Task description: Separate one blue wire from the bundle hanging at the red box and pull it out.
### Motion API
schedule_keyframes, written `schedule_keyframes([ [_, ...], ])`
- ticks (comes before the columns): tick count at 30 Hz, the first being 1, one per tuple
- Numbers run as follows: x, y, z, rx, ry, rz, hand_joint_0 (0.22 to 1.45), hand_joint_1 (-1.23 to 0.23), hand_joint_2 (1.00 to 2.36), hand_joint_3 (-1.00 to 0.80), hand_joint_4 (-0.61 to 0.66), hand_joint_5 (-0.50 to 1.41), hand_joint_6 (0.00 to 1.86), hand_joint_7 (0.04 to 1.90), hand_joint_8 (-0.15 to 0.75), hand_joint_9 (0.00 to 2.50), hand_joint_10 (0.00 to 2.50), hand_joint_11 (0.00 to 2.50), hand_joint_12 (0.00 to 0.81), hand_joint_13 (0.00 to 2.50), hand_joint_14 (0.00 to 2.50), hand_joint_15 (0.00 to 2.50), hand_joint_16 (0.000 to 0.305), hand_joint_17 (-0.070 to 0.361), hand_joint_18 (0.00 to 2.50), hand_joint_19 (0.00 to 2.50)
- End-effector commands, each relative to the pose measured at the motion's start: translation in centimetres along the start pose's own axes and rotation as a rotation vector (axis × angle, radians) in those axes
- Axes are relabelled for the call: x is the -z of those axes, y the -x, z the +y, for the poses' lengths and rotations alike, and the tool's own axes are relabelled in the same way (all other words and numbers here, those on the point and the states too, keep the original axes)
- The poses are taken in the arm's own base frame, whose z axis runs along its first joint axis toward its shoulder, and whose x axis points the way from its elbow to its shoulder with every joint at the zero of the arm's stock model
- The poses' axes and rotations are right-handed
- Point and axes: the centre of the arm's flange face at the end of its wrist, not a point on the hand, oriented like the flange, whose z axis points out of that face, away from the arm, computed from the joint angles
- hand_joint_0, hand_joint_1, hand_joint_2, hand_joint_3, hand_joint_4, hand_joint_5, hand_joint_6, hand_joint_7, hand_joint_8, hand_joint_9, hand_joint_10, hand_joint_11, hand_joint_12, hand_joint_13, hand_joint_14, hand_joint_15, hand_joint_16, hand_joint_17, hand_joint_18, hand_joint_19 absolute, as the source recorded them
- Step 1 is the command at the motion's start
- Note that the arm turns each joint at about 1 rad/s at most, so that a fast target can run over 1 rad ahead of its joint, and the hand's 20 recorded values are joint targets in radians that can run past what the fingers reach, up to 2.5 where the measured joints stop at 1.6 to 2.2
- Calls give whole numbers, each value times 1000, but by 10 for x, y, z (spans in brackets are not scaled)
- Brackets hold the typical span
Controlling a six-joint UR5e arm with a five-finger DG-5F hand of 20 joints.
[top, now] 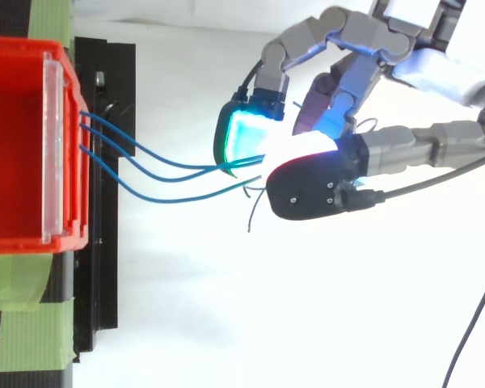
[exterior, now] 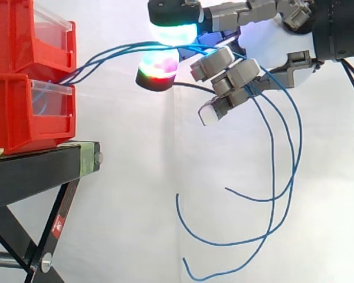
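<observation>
3 blue wires (top: 170, 197) run from the red box (exterior: 23, 112) front across to the hand (exterior: 236, 71), loose ends dangling below it. The hand is pinching them between 2 glowing pads (exterior: 172, 30); can't tell if it's got 1 or all 3. They look thin, floppy and slick, so I'd grab 1 mid-span, where they fan apart.

My hand (exterior: 215, 63) wears grey shells with a dull, matt, metal-like finish. My fingertips (exterior: 174, 32) are smooth translucent pads, glossy where they glow. The blue wires (exterior: 106, 54) pinched between them have a smooth, faintly shiny plastic jacket. The red bins (exterior: 23, 112) are hard glossy plastic, with clear plastic windows (exterior: 50, 100) at their front edges. The stand (exterior: 29, 171) looks like matt black metal, with a bright metal bolt (exterior: 98, 157) at its corner and matt, papery green tape (top: 24, 331) along its edge. The curtain (exterior: 135, 206) is matt white cloth.
</observation>
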Motion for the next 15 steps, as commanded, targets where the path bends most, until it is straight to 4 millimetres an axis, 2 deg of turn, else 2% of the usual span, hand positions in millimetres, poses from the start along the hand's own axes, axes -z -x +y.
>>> schedule_keyframes([
  [1,0,0,0,0,0,0,633,-849,1021,-152,50,-197,943,898,293,1320,1,1711,411,1228,569,1661,48,109,940,690],
  [15,0,0,0,0,0,0,662,-940,1019,-205,130,-219,941,881,286,1172,3,1695,412,1157,499,1677,51,115,882,643],
])
